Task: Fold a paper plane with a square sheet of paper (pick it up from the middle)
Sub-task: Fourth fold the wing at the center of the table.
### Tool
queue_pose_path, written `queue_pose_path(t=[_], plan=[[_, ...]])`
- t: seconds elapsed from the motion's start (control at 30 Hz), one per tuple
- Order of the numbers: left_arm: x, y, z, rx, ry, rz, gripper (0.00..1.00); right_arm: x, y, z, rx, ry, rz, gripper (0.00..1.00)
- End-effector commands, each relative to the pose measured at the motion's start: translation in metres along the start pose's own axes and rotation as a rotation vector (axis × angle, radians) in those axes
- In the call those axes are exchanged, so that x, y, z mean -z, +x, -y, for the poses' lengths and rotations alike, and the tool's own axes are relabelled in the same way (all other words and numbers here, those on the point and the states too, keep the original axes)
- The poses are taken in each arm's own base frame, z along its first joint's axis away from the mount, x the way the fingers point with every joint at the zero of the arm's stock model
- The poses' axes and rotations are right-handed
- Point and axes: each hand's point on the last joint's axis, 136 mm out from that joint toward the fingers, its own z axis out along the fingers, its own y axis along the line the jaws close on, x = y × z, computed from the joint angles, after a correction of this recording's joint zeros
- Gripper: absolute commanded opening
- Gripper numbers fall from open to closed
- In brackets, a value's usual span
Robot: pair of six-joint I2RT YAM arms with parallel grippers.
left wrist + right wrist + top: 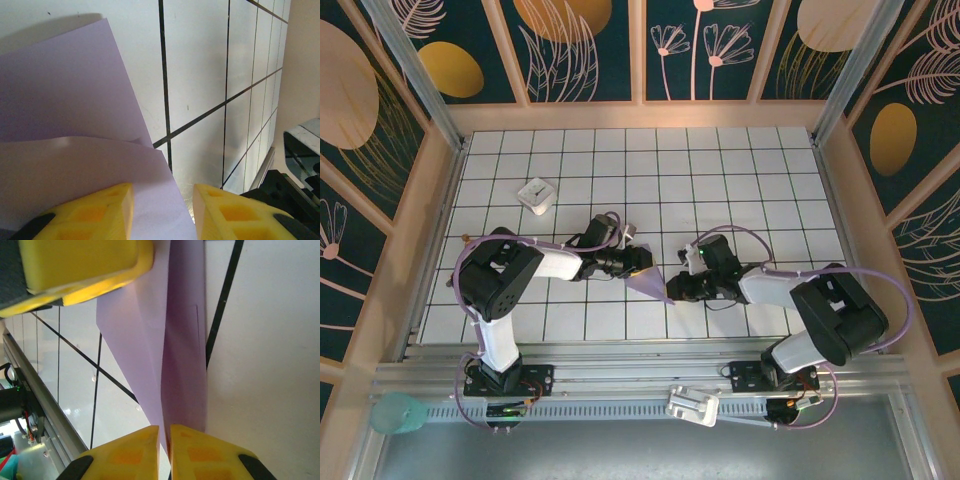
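While both arms reach inward over the white tiled table (pixel 720 170), the left arm (pixel 500 280) and right arm (pixel 830 320) meet near its middle, wrists angled toward each other.

Lavender paper (pixel 648 280): sits between the two grippers, partly folded. From above it reads as a narrow wedge with its point toward the near side. The right wrist view shows two layers meeting along a long crease. The left wrist view shows one flap lying over another, corner against the tile.

Left gripper (pixel 162 189): yellow fingers spread, with a clear gap between them. The paper's edge runs into the gap on the side of one finger, and bare tile shows beside the other. Cannot tell whether either pad touches the sheet. In the right wrist view one yellow finger (pixel 80 265) of this gripper overlaps the far end of the paper.

Right gripper (pixel 164 432): fingers nearly pressed together, with a thin slit between them. The creased edge of the paper runs straight into that slit, and it is closing on the paper at the fold.

Small white block (pixel 536 194): dark mark on top. It rests on the tiles beyond the left gripper, well apart from it and from the paper.
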Motion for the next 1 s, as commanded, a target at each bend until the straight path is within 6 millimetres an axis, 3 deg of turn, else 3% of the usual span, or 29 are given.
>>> queue_pose_path(t=[0.0, 0.37, 0.73, 0.97], plan=[[-0.001, 0.0, -0.021, 0.018, -0.066, -0.003, 0.37, 0.0, 0.008, 0.007, 0.006, 0.035, -0.012, 0.11], [-0.001, 0.0, -0.02, 0.016, -0.063, -0.003, 0.37, -0.005, 0.017, 0.021, -0.02, 0.063, -0.033, 0.03], [-0.002, 0.0, -0.022, 0.015, -0.065, -0.005, 0.37, -0.006, 0.024, 0.035, -0.047, 0.101, -0.046, 0.02], [-0.002, -0.001, -0.023, 0.016, -0.07, -0.005, 0.37, -0.002, 0.02, 0.03, -0.047, 0.07, -0.034, 0.03]])
